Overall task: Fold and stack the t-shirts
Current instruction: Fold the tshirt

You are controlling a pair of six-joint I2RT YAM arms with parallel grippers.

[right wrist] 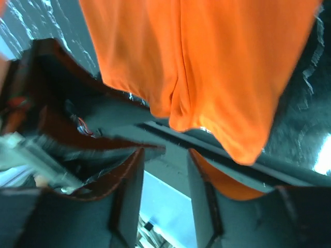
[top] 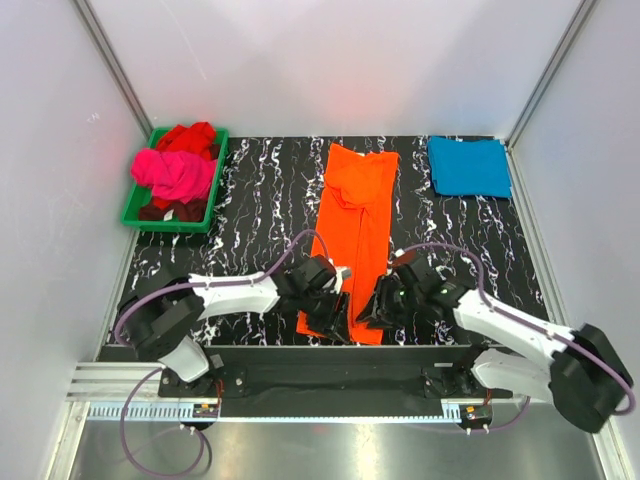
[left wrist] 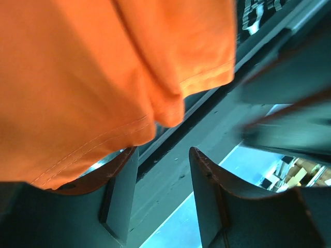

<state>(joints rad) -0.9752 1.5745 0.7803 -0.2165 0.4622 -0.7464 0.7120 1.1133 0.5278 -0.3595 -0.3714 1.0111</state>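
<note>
Orange t-shirt (top: 355,225) folded to a long strip down the middle of the black marbled table (top: 260,190), near end at the near edge, between left gripper (top: 330,318) and right gripper (top: 370,312). Only from above: teal-blue t-shirt (top: 470,167) folded flat at the far right corner; magenta-pink t-shirt (top: 175,172) and red t-shirt (top: 190,137) heaped in the green tray (top: 170,226), far left. Jaws unreadable from there. Left wrist view — fingers (left wrist: 121,191) apart, gap bare, orange cloth behind one finger. Right wrist view — fingers (right wrist: 124,191) likewise apart, nothing pinched, orange cloth behind one finger.
</note>
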